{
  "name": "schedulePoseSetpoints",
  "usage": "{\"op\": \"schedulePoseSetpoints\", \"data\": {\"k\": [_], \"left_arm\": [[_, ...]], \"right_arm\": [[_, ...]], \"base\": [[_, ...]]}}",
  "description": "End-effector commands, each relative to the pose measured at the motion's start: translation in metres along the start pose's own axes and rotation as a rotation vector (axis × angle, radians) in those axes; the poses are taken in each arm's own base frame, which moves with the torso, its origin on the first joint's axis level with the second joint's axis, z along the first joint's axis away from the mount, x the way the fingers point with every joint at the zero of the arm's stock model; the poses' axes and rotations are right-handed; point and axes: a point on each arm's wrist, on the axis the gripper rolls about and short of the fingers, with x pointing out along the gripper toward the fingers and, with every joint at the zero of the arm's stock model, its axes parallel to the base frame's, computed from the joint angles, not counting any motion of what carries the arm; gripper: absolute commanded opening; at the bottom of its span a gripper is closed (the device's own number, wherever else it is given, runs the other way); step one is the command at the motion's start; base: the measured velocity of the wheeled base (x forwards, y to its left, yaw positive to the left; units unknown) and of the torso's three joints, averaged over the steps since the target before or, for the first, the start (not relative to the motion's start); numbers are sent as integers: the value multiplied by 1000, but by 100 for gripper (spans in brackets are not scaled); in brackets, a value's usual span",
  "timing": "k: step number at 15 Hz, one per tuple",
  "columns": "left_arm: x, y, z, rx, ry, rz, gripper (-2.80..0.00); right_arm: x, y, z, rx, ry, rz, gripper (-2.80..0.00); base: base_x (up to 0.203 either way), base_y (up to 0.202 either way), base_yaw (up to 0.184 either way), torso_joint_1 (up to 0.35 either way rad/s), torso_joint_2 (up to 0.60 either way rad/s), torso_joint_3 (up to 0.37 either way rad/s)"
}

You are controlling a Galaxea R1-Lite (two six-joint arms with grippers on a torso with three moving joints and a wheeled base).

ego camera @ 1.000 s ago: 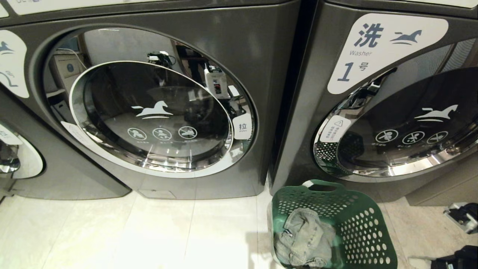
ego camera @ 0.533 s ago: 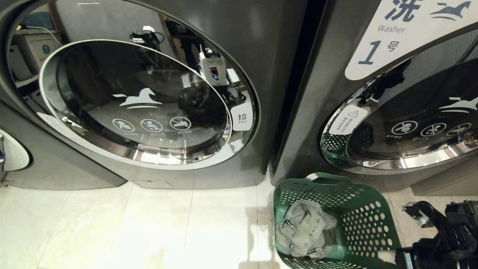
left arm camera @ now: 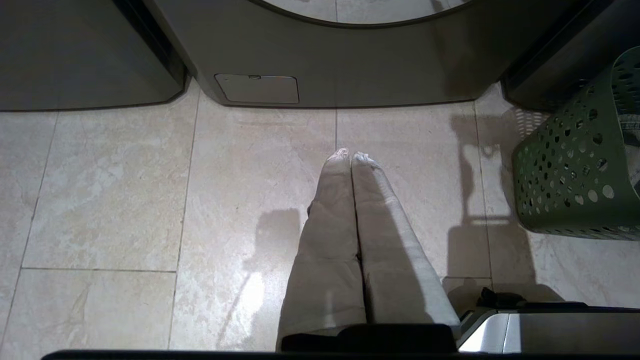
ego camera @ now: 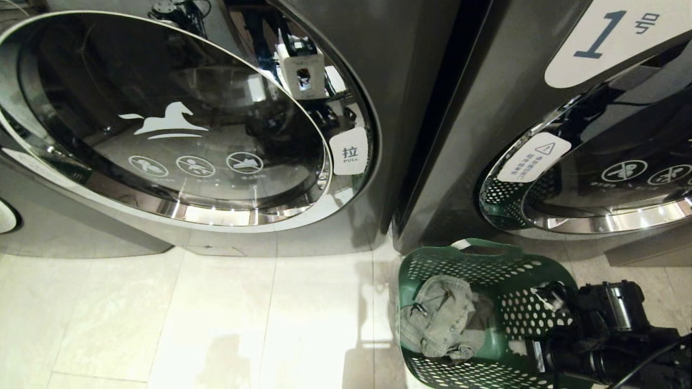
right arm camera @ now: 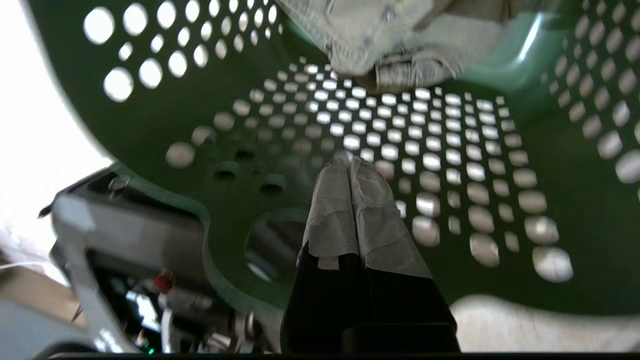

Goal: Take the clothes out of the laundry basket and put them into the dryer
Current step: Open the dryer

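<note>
Pale beige floor tiles (ego camera: 216,313) with thin grout lines run beneath two dark grey front-loading machines (ego camera: 411,108), whose round chrome-rimmed glass doors (ego camera: 162,119) reflect the room.

- The laundry basket (ego camera: 481,270) is green plastic, its walls pierced with many round holes, with a rolled rim and a handle cutout at the far side. It stands upright on the pale tiled floor, just in front of the right machine.
- The clothes (ego camera: 440,324) are a crumpled grey-beige garment, with seams and a button visible. It lies inside the basket, against its left wall.
- The dryer (ego camera: 178,124) is the dark grey machine at the left. Its round glass door with chrome ring is closed.
</note>
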Motion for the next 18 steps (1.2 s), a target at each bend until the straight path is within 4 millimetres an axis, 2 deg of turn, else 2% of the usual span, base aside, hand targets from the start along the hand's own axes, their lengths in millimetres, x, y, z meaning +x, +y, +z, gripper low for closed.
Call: {"op": "schedulePoseSetpoints", "data": {"k": [1,5,9,10,14,18], "left_arm": [[0,0,0,0,0,0,-280],[0,0,0,1,1,0,-280],[0,0,0,2,1,0,-280],[0,0,0,2,1,0,-280],[0,0,0,2,-2,0,-280],[0,0,0,-5,0,0,-280]], "right_arm": [[20,0,-4,-5,3,16,-280],[40,6,-4,-23,-36,-27,-280],[47,13,0,-43,-85,-67,-280],[48,15,1,-46,-89,-70,0],[61,20,16,-60,-183,-141,0],[70,21,25,-58,-218,-147,0]], "base": [[0,0,0,4,-1,-199],[0,0,0,4,6,-196],[0,0,0,3,3,-193],[0,0,0,7,-2,-192],[0,0,0,1,2,-167],[0,0,0,1,2,-22]]}}
